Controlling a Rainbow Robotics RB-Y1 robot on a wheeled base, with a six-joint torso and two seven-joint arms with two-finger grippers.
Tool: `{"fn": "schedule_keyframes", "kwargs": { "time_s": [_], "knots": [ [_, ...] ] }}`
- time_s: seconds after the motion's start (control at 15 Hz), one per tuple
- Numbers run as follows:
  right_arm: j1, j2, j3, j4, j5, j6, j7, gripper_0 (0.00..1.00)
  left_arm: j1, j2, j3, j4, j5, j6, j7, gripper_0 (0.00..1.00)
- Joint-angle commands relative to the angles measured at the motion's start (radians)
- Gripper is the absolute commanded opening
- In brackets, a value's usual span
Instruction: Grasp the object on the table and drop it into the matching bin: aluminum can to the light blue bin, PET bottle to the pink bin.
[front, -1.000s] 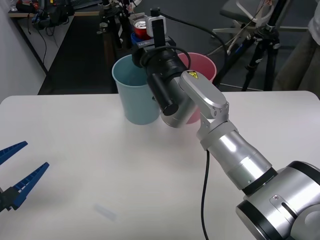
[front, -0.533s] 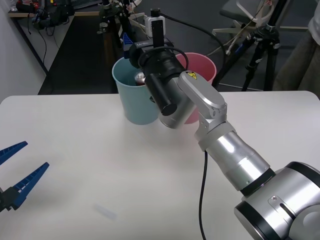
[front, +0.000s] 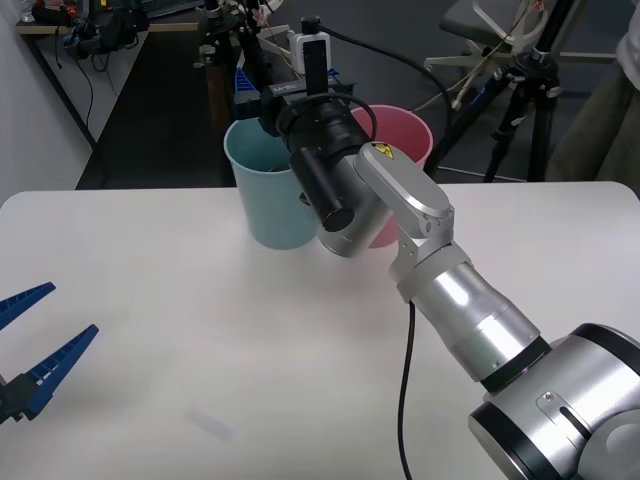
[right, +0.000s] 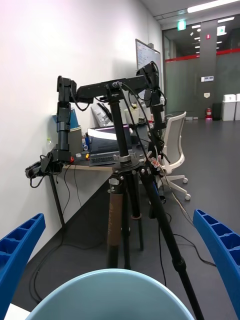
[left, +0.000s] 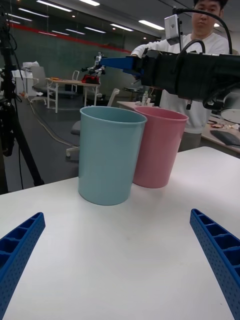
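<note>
The right arm reaches forward across the white surface (front: 200, 330), and its right claw (right: 120, 260) hangs above the open mouth of the light blue bin (front: 268, 195), its two blue fingers (right: 220, 250) spread wide with nothing between them. From the right wrist camera the pale blue rim curves just below the fingers, with a black tripod (right: 125, 200) standing on the floor beyond the bin. In the front view the arm's dark wrist covers the right part of the bin's rim, and the inside of the bin is shadowed; a dark shape low inside may be the can, but it is too dim to tell. The pink bin (front: 400, 150) stands just beside the light blue bin, on its right as the robot faces, and the two seem to touch at their sides in the left wrist view, where the blue one (left: 109, 152) is nearer the camera than the pink one (left: 159, 145). Both bins stand upright near the far edge of the surface. The left claw (front: 35, 345) hangs above the near left corner of the surface, well apart from the bins, its blue ribbed fingers (left: 215, 255) wide open and holding nothing
</note>
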Motion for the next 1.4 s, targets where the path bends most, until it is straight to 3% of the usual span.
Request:
{"fn": "schedule_keyframes", "kwargs": {
  "time_s": [0.07,0.33,0.6,0.93,1.13,1.4],
  "knots": [
    [0.003,0.000,-0.008,0.000,0.008,-0.024,0.000,1.00,0.000,0.000,0.000,0.000,0.000,0.000,0.000,1.00],
    [0.088,-0.020,-0.026,-0.105,0.056,-0.101,0.000,1.00,0.000,0.000,0.000,0.000,0.000,0.000,0.000,1.00],
    [0.236,-0.104,0.029,-0.316,0.070,-0.117,-0.002,1.00,0.000,0.000,0.000,0.000,0.000,0.000,0.000,1.00],
    [0.410,-0.279,0.044,-0.526,0.031,-0.259,-0.038,1.00,0.000,0.000,0.000,0.000,0.000,0.000,0.000,1.00],
    [0.510,-0.419,0.034,-0.611,-0.056,-0.352,-0.054,1.00,0.000,0.000,0.000,0.000,0.000,0.000,0.000,1.00],
    [0.672,-0.604,-0.061,-0.658,-0.148,-0.565,-0.066,1.00,0.000,0.000,0.000,0.000,0.000,0.000,0.000,1.00]
  ]
}}
